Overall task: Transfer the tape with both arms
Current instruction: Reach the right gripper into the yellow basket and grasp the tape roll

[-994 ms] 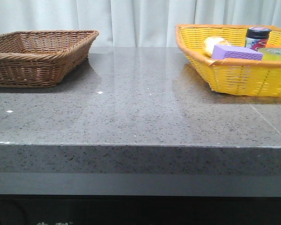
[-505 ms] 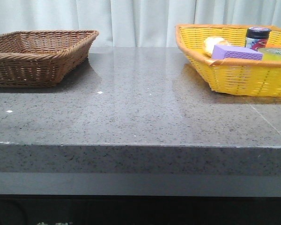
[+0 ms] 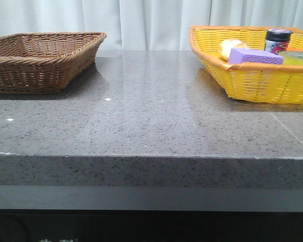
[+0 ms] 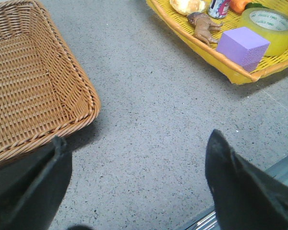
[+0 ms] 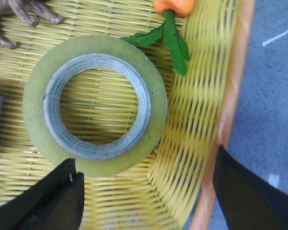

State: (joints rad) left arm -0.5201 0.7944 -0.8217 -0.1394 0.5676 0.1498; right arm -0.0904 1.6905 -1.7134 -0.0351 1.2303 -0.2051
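The tape [image 5: 93, 110], a wide roll of translucent yellow packing tape with a white inner core, lies flat on the floor of the yellow woven plastic basket [image 3: 257, 83], its hole facing upward, so its axis runs vertical. In the right wrist view the roll sits directly beyond the right gripper [image 5: 149, 196], whose dark fingers [image 5: 53, 201] are spread wide and empty, one over the basket weave and the other over the orange rim. That arm is clearly the nearer; the left gripper [image 4: 134, 187], likewise spread wide and holding nothing, hovers over the speckled grey stone table [image 4: 149, 120], beside the brown wicker basket [image 4: 33, 86], well apart from the roll. A purple foam block [image 4: 242, 47] lies just beside the tape, and a green-leaved orange toy carrot [image 5: 173, 19] sits near it. The roll's smooth, glossy wall looks rigid enough to pinch across one side.
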